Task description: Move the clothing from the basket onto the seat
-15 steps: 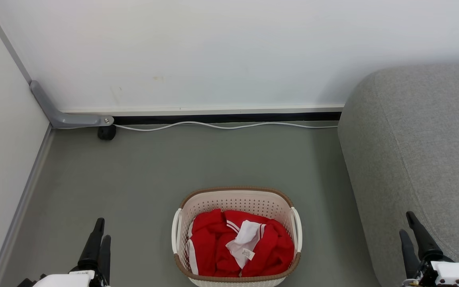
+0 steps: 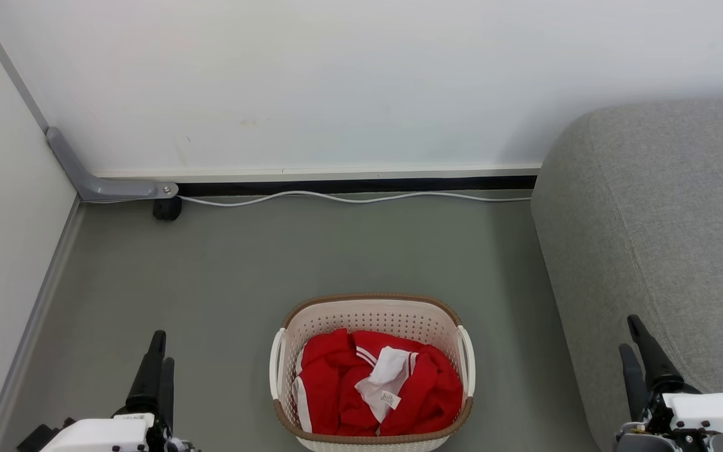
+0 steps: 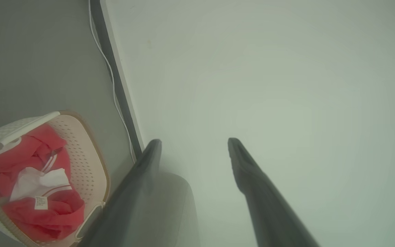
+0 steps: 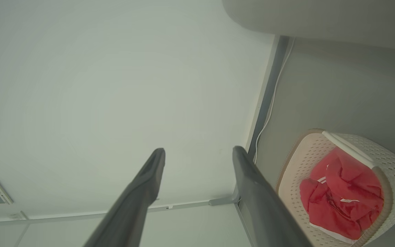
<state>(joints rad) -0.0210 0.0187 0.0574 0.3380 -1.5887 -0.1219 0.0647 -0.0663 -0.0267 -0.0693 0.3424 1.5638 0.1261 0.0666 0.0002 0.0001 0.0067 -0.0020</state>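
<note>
There is one basket (image 2: 371,297) with two white handles (image 2: 275,367). It holds one heap of red clothing (image 2: 330,380); how many garments make it up cannot be told, though one small tag (image 2: 388,398) shows. There is one grey sofa (image 2: 663,238), one white cable (image 2: 349,199) and one grey bracket (image 2: 107,187). Two grippers are present, the left gripper (image 2: 163,346) and the right gripper (image 2: 627,333), with two fingers each.

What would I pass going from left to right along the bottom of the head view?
left gripper → basket → right gripper
</note>
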